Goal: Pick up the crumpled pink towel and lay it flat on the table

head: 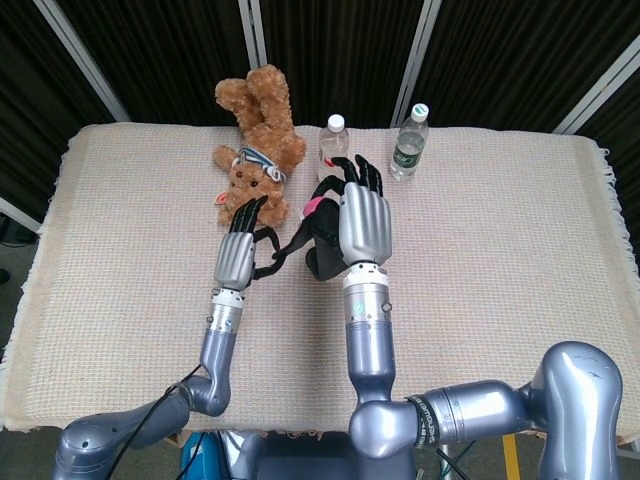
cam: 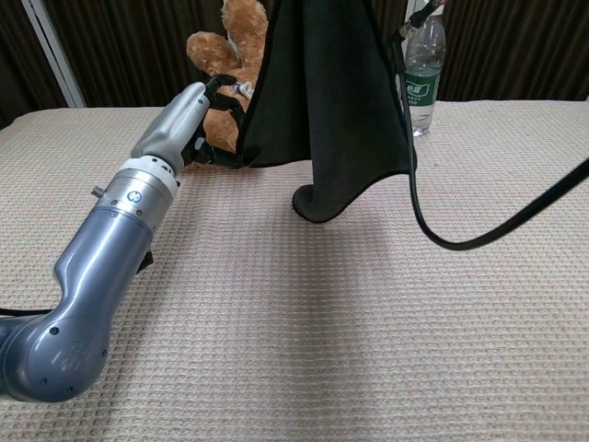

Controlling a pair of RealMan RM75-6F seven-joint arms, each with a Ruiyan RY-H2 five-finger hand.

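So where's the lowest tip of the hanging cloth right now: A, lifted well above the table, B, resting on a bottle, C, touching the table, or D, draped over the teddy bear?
A: in the chest view the cloth hangs down and its bottom fold is in the air above the table.

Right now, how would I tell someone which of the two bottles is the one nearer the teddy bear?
Along the table's far edge, right of the teddy bear, stand two clear bottles. Take the left bottle, just beyond the right hand: white cap, pale label, whereas its neighbour has a green label.
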